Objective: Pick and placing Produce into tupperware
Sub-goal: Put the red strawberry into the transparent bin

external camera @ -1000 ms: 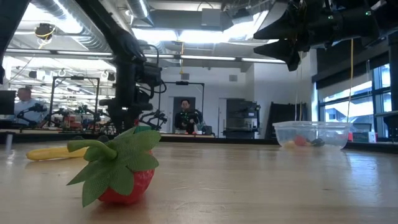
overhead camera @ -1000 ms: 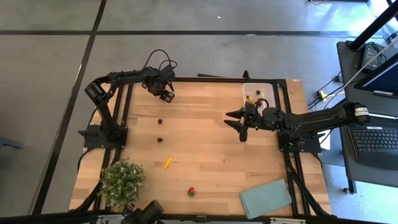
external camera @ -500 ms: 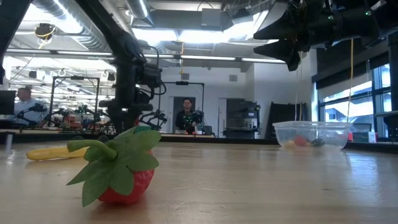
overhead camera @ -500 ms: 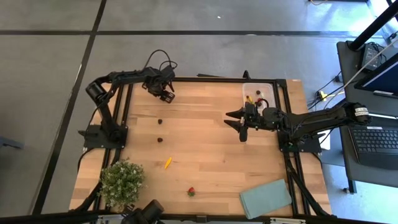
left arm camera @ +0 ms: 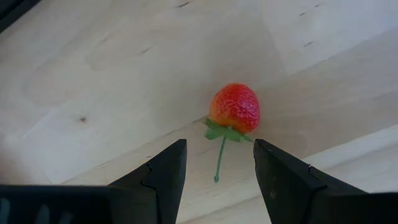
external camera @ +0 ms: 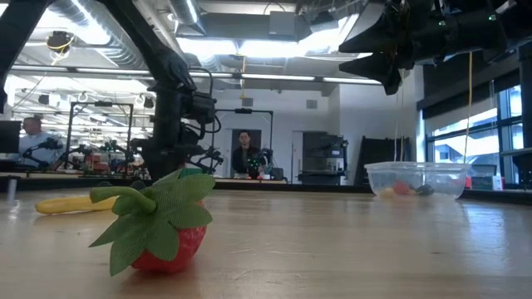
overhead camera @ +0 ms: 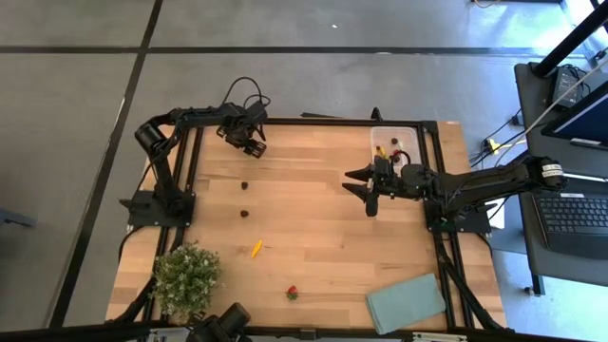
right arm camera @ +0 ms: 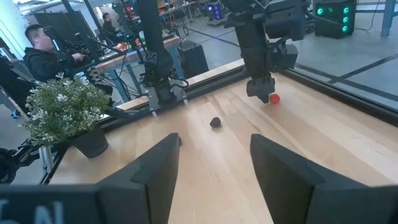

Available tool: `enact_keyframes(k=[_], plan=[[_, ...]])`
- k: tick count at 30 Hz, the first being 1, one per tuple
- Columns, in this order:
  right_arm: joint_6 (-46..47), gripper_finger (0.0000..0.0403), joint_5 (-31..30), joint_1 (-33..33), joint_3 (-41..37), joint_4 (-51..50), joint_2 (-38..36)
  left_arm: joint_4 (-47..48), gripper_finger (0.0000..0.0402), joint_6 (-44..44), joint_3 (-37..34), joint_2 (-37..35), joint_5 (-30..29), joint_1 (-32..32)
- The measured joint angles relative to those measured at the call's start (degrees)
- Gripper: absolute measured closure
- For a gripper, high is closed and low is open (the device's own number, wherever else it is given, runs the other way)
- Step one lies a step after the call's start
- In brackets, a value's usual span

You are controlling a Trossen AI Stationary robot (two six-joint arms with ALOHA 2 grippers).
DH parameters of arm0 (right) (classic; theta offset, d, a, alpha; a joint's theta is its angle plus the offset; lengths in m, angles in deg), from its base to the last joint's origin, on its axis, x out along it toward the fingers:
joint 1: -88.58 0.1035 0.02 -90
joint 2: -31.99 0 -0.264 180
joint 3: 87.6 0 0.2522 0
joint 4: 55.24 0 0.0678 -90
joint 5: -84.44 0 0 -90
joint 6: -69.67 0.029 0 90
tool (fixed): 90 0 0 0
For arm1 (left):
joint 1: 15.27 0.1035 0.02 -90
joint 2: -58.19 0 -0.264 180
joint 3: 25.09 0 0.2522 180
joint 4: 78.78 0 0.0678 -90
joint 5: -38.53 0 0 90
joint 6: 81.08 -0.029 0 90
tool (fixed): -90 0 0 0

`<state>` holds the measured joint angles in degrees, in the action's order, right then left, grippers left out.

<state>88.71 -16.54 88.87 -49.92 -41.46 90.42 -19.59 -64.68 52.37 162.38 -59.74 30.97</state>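
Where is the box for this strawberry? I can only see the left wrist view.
Observer: The small clear plastic rectangular container sits at the wooden table's edge on the right arm's side, well away from your open left tool and the small red strawberry.
Operator: Is there anything inside it?
Observer: Yes. The low view shows a red piece and a dark piece in it.
Operator: What is the other arm doing?
Observer: The right tool hangs open above the table beside the container, holding nothing.
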Motion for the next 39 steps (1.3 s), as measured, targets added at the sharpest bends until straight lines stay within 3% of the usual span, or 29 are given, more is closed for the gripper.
enact_keyframes(k=[8, 22, 28, 34, 39], plan=[[0.01, 0.0201, 0.00, 0.02, 0.00, 0.00, 0.00, 0.06, 0.0253, 0.00, 0.00, 0.62, 0.36, -0.02], [0.04, 0.0201, 0.00, 0.02, 0.00, 0.00, 0.00, -0.05, 0.0393, -1.62, -0.02, 1.53, 0.65, -0.02], [0.31, 0.0201, 0.00, 0.02, 0.00, 0.04, -0.08, -0.09, 0.0399, -2.14, -0.02, -0.11, 0.79, -0.37], [1.74, 0.0201, -0.49, 0.02, 0.00, 0.31, -1.43, -0.05, 0.0400, -3.08, 1.21, -6.64, 6.72, -1.10], [-0.21, 0.0201, -4.05, -0.02, 0.00, 7.51, -5.11, -6.54, 0.0401, -3.03, 5.02, -13.06, 16.74, -4.26]])
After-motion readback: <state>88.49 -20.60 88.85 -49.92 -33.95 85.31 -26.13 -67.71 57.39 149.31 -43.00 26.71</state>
